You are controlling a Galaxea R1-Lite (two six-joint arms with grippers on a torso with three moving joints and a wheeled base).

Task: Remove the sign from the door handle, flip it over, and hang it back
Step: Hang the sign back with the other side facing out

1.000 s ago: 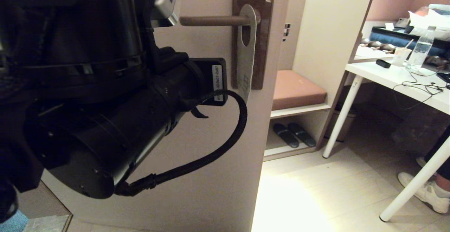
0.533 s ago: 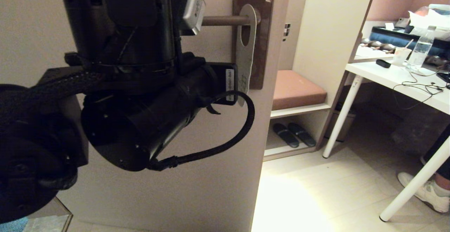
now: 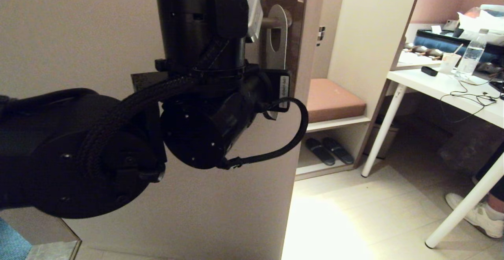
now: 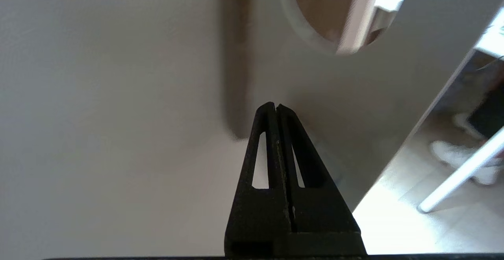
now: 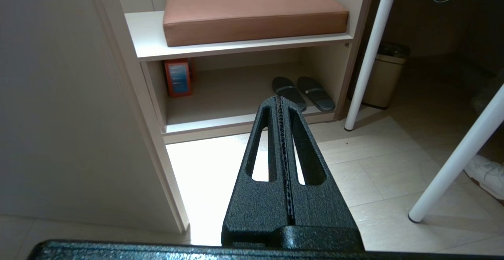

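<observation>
The sign (image 3: 277,35) hangs by its big hole on the door handle (image 3: 268,22), nearly edge-on to the head view, pale side showing. Only a short stub of the lever shows before the brown backplate (image 3: 296,39). My left arm (image 3: 204,82) is raised in front of the lever and hides its fingers there. In the left wrist view my left gripper (image 4: 275,106) is shut and empty, its tips close to the blurred grey face of the sign (image 4: 338,94), below its hole. My right gripper (image 5: 279,99) is shut and empty, low, pointing level ahead.
The door edge (image 3: 311,94) is just right of the handle. Beyond it stand a shelf unit with a brown cushion (image 3: 332,100) and slippers (image 3: 328,151), a white table (image 3: 445,86) with a bottle and cables, a bin (image 5: 384,77), and a person's shoe (image 3: 478,216).
My left arm has swung right and further from the camera, to the handle, and now covers most of the lever. The sign still hangs on the handle. Right arm unchanged.
</observation>
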